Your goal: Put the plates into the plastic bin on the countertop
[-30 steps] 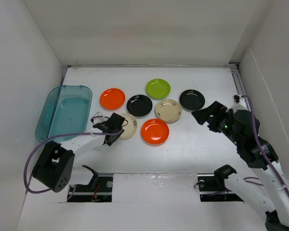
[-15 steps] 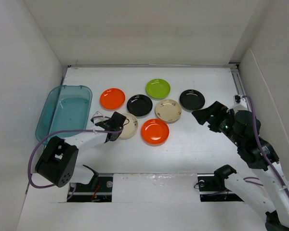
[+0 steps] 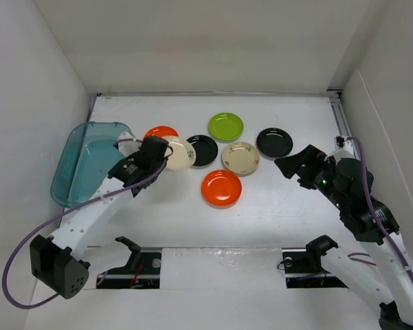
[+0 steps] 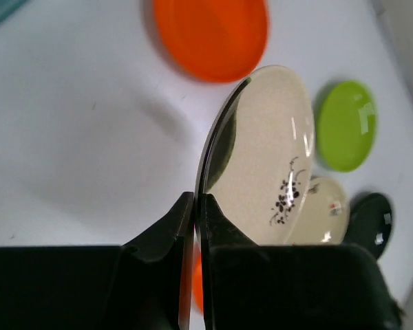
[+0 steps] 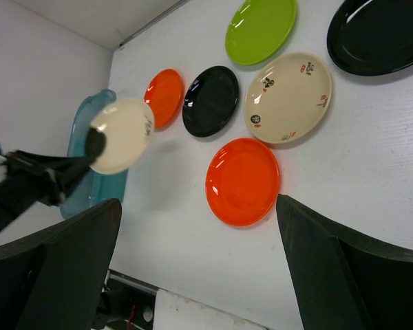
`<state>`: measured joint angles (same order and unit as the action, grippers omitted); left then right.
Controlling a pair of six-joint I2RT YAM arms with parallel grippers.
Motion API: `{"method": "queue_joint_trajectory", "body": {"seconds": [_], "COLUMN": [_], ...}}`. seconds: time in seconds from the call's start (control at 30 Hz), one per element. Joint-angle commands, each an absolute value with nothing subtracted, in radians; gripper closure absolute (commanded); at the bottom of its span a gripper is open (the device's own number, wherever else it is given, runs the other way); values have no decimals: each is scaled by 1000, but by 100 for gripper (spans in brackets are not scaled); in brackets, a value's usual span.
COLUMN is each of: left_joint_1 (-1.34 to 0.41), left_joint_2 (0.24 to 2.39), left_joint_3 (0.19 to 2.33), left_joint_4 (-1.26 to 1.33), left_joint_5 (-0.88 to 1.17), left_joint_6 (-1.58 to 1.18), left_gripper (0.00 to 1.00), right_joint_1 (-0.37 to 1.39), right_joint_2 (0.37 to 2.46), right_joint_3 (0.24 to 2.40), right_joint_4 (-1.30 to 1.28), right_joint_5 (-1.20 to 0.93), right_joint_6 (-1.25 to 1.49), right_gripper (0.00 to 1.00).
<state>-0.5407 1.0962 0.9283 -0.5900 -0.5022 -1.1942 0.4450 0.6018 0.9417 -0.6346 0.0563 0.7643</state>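
My left gripper (image 3: pixel 156 152) is shut on the rim of the dark-blotched cream plate (image 3: pixel 178 152) and holds it tilted above the countertop (image 3: pixel 275 206), just right of the teal plastic bin (image 3: pixel 89 161). In the left wrist view the plate (image 4: pixel 261 158) stands edge-on between my jaws (image 4: pixel 195 199). An orange plate (image 3: pixel 160 130), a black plate (image 3: pixel 205 150), the lime green plate (image 3: pixel 226 126), a cream plate (image 3: pixel 240 158), a second black plate (image 3: pixel 274 142) and a second orange plate (image 3: pixel 221 188) lie flat. My right gripper (image 3: pixel 292 165) is open and empty, above the counter right of the plates (image 5: pixel 198 203).
White walls close the counter on the left, back and right. The bin (image 5: pixel 113 185) holds no plate that I can see. The right wrist view shows the held plate (image 5: pixel 120 135) by the bin and the near orange plate (image 5: pixel 242 181) between my fingers' sightline.
My left gripper has lifted the blotched cream plate off the counter and carried it back and left toward the bin. The right arm has not moved.
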Motion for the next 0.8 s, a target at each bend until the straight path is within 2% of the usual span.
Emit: {"method": "queue_joint_trajectory", "body": {"seconds": [0.0, 0.17, 0.3, 0.43, 0.77], "left_joint_1": [-488, -304, -30, 150, 264], "left_joint_2": [1087, 1173, 1235, 1307, 1498], "left_joint_3": [1090, 1212, 1256, 1275, 1275], "left_joint_4": [-690, -680, -617, -575, -528], "left_joint_5": [-612, -528, -445, -368, -336], "left_joint_6": [-1115, -1046, -965, -913, -899], "left_gripper": [100, 100, 100, 100, 100], "right_joint_1": [439, 439, 439, 439, 439], "right_joint_2": [595, 595, 595, 595, 604], "right_joint_3": [982, 971, 953, 943, 902], "right_joint_4": [-571, -549, -516, -505, -474], "right_joint_5": [52, 32, 2, 2, -28], "right_joint_6": [769, 769, 758, 738, 718], "right_gripper": [0, 0, 0, 0, 0]}}
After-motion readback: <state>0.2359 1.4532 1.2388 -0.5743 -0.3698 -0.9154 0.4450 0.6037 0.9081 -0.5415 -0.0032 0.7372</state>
